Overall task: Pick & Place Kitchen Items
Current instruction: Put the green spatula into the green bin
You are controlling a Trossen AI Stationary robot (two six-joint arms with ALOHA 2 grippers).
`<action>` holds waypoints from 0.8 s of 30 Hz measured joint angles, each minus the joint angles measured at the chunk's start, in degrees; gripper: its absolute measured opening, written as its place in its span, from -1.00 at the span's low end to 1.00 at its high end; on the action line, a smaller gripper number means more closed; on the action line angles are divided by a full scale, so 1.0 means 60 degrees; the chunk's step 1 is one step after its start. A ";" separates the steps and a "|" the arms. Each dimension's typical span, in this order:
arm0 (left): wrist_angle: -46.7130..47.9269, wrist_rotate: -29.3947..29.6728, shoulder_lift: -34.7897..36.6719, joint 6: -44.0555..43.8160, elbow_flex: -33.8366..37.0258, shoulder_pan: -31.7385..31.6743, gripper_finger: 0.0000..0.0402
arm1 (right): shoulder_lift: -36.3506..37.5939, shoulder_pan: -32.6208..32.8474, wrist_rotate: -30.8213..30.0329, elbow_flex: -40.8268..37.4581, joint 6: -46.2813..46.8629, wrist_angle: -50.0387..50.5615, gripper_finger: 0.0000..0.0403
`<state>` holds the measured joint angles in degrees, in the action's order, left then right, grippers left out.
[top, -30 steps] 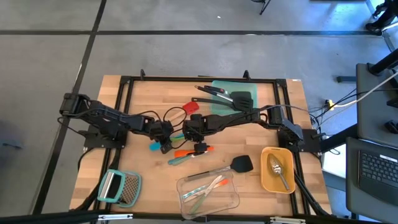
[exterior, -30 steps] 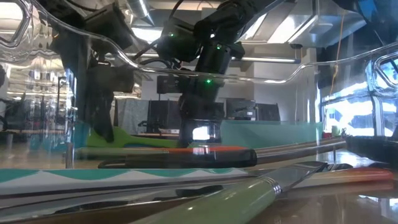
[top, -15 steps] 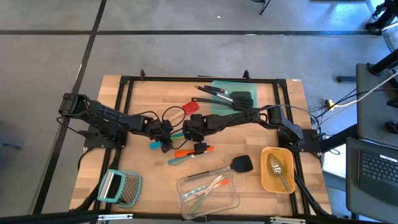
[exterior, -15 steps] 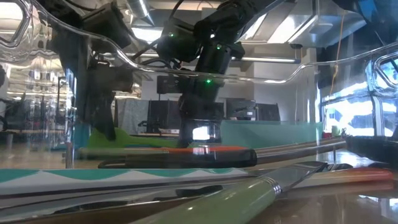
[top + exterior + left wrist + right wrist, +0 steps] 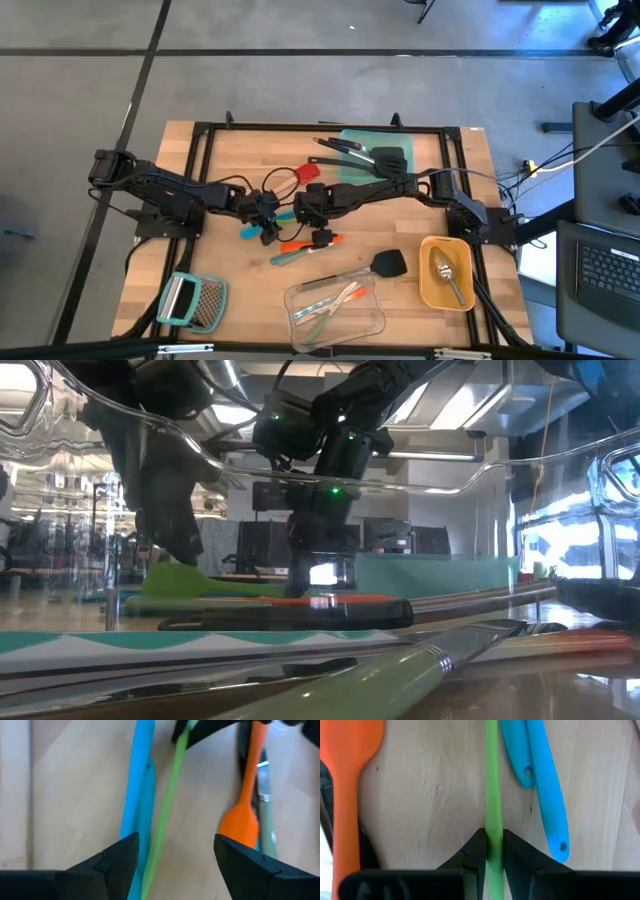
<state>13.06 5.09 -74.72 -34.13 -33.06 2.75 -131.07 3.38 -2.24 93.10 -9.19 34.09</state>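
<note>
A slim green tool [image 5: 492, 780] lies along the wooden table near its middle, beside two blue tools [image 5: 540, 785] and an orange spatula [image 5: 245, 820]. My right gripper [image 5: 305, 210] is shut on the green tool. My left gripper [image 5: 175, 855] is just to the left of it [image 5: 262, 222]. It is open, with its fingers standing on either side of the green tool's shaft [image 5: 167, 810] without touching it. One finger hangs over the blue tools. My right gripper pinches the green tool's thin shaft [image 5: 492, 837] between its two fingers. The fingers come from above, slanting in from the table's right. The shaft runs straight out past the fingertips, close over the wood. I cannot tell whether it is lifted clear.
A clear container [image 5: 335, 308] with several slim tools stands at the near edge, and a yellow container [image 5: 446, 285] with a spoon is at the near right. A teal container [image 5: 352, 140] with black spatulas is at the far side. A grater [image 5: 192, 300] lies near left, and a black spatula [image 5: 385, 264] and a red spatula [image 5: 308, 171] lie loose.
My left gripper has opened and let go of the green tool, and has risen a little. My right gripper has kept its hold on the tool.
</note>
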 joint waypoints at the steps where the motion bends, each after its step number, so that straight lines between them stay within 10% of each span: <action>1: 0.0035 -0.0091 0.0029 -0.0004 -0.0005 0.0020 0.27 | 0.0000 0.0000 -0.0004 0.0000 0.0000 0.0000 -0.71; 24: 0.0280 0.0135 -0.0370 -0.0358 -0.0047 0.0643 0.18 | 0.0000 0.0007 -0.0168 0.0000 0.0157 -0.0004 -0.71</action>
<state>14.74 5.90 -76.94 -36.27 -33.34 6.61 -131.07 3.42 -3.25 93.10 -8.25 34.06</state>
